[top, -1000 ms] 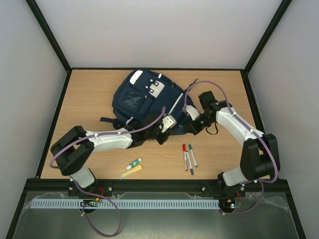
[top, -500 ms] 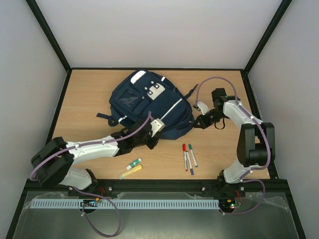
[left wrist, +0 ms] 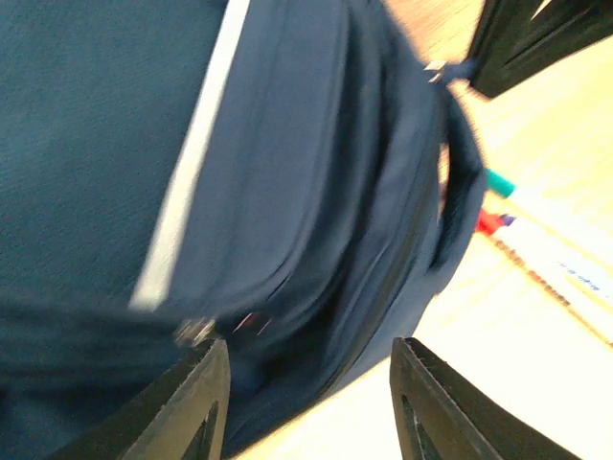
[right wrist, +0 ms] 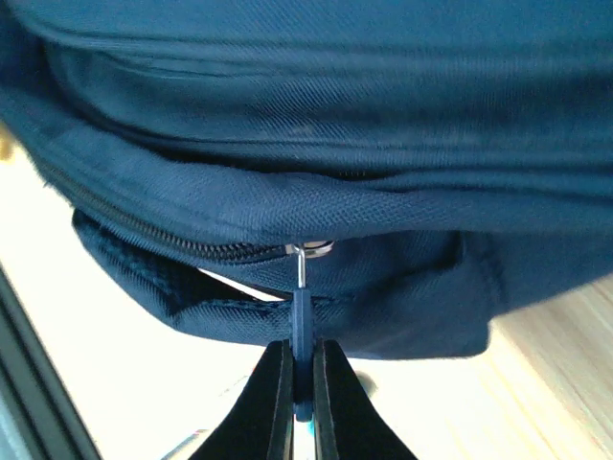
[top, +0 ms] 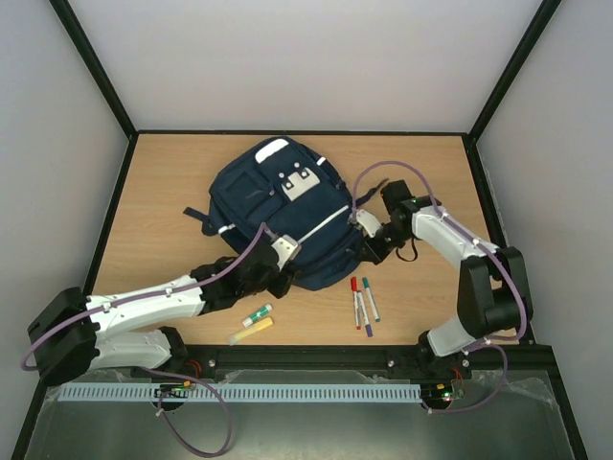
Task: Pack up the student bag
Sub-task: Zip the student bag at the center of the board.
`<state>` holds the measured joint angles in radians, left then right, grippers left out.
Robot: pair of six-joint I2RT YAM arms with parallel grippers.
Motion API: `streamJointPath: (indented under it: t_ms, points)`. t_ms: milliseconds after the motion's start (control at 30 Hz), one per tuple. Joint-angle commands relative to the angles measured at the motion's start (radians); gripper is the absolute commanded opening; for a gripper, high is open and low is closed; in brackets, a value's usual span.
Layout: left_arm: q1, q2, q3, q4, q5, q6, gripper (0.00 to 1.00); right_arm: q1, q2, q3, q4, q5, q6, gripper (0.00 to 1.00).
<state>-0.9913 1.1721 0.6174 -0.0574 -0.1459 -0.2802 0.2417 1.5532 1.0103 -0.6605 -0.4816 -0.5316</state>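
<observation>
The student bag (top: pixel 278 216), navy with white stripes and a grey patch, lies front-up in the middle of the table. My left gripper (top: pixel 281 279) sits at the bag's near edge. It is open, and blurred bag fabric (left wrist: pixel 287 192) shows ahead of its fingers (left wrist: pixel 196 407). My right gripper (top: pixel 367 249) is at the bag's right side. It is shut on the blue zipper pull (right wrist: pixel 303 321), which hangs from the slider of a side zip (right wrist: pixel 144 230). The bag (right wrist: pixel 316 115) fills the right wrist view.
Three markers (top: pixel 362 304) lie on the wood right of the bag's near corner, and their caps also show in the left wrist view (left wrist: pixel 498 206). A green highlighter (top: pixel 257 313) and a yellow one (top: pixel 251 331) lie near the front edge. Black frame rails border the table.
My left gripper has opened and let go of the bag, and its arm has drawn back to the left. The bag has turned and shifted. My right gripper stays shut on the zipper pull.
</observation>
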Motion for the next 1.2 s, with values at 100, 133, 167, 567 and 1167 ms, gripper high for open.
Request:
streamJointPath:
  t_ms: [100,133,167,567,1167]
  points:
    - [-0.023,0.11,0.127,0.11,0.145,0.032,0.53,0.138,-0.152,0.012,-0.103,-0.124,0.024,0.01]
    - [-0.023,0.138,0.141,0.117,0.156,0.04,0.54,0.15,-0.166,0.014,-0.108,-0.128,0.029,0.01]
    - [-0.023,0.168,0.154,0.124,0.168,0.049,0.54,0.16,-0.177,0.013,-0.113,-0.13,0.033,0.01]
    - [-0.022,0.35,0.209,0.179,0.152,0.081,0.26,0.176,-0.206,-0.034,-0.132,-0.108,0.015,0.01]
    - [-0.017,0.17,0.093,0.011,0.004,0.092,0.02,-0.116,0.128,0.104,-0.113,0.007,-0.084,0.01]
